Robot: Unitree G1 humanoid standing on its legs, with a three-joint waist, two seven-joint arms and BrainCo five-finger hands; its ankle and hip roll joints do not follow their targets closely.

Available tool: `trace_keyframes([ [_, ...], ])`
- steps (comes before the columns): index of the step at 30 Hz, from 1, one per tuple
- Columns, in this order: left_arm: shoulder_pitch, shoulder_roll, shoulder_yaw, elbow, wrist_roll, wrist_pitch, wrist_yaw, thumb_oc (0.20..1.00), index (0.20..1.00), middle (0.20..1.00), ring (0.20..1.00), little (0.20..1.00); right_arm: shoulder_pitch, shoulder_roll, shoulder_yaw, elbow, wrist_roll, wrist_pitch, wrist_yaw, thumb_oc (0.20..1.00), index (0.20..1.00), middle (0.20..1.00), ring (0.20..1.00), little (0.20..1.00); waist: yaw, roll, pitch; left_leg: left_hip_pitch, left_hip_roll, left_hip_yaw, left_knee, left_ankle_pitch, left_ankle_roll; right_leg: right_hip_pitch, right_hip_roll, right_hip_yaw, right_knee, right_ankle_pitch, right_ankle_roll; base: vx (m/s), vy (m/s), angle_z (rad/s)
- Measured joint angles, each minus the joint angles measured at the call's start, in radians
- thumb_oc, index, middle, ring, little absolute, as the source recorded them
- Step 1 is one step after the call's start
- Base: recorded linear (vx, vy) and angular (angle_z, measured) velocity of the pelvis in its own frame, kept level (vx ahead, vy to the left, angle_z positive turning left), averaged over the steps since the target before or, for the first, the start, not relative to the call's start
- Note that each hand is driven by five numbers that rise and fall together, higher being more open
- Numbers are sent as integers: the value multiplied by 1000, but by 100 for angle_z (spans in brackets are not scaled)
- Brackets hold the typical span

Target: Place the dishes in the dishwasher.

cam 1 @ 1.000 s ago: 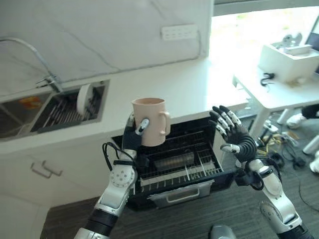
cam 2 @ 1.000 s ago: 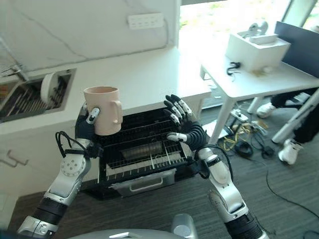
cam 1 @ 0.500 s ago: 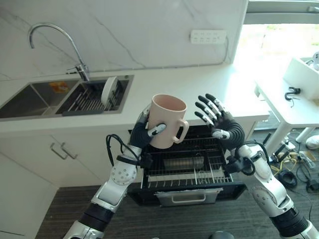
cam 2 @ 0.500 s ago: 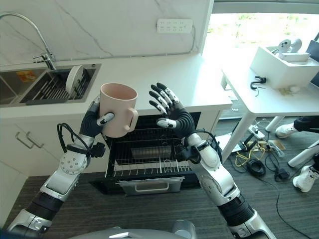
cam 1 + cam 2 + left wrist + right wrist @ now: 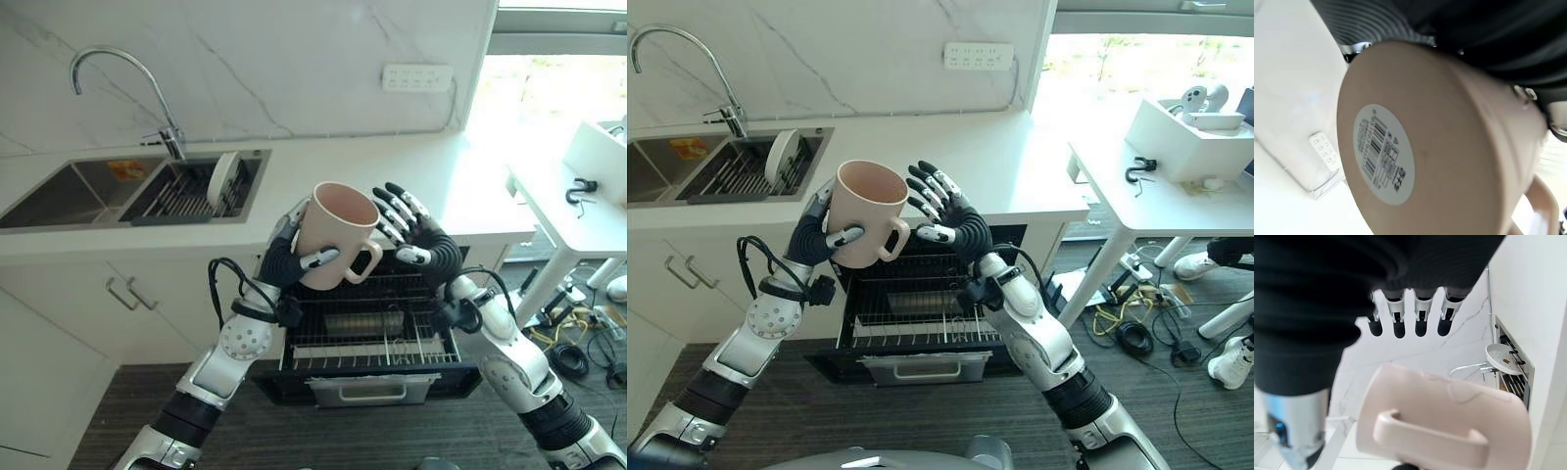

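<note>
Holding, left eye view: the left hand (image 5: 286, 260) has its fingers and thumb wrapped round the body of the pink mug (image 5: 333, 235), which is up in the air above the open dishwasher rack (image 5: 372, 338), in front of the counter (image 5: 431, 186).
Other hand, left eye view: the right hand (image 5: 421, 240) is beside the mug's handle with fingers spread and straight, holding nothing.
Way it points, left eye view: the mug's mouth faces up and tips toward the camera; the handle sticks out toward the right hand; its long axis runs mouth to base, leaning off upright.
Surroundings, right eye view: a white plate (image 5: 779, 157) stands on edge in the sink rack (image 5: 745, 174), to the right of the tap (image 5: 686, 54); a white table (image 5: 1176, 201) is off to the right.
Base, left wrist view: the mug's flat bottom carries a round sticker (image 5: 1383, 154), and the wall looks smooth and matt.
Handle, right wrist view: the handle (image 5: 1430, 435) faces this hand's palm, with the fingertips (image 5: 1406, 328) straight above the mug and apart from it.
Handling, judgement: likely rigid, light and breakable, a little slippery on the smooth wall.
Where to take hold, judgement: round the body as it is held, or through the handle, which is free.
</note>
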Motion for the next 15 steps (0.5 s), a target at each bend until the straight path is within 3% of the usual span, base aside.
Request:
trace_keyframes([
  [15, -14, 38, -37, 0, 183, -8, 99, 200, 200, 200, 200, 200, -9, 13, 17, 1, 0, 32, -41, 1000, 1000, 1000, 1000, 1000, 19, 3, -7, -16, -1, -19, 3, -1, 1, -9, -5, -15, 16, -9, -4, 2, 1, 3],
])
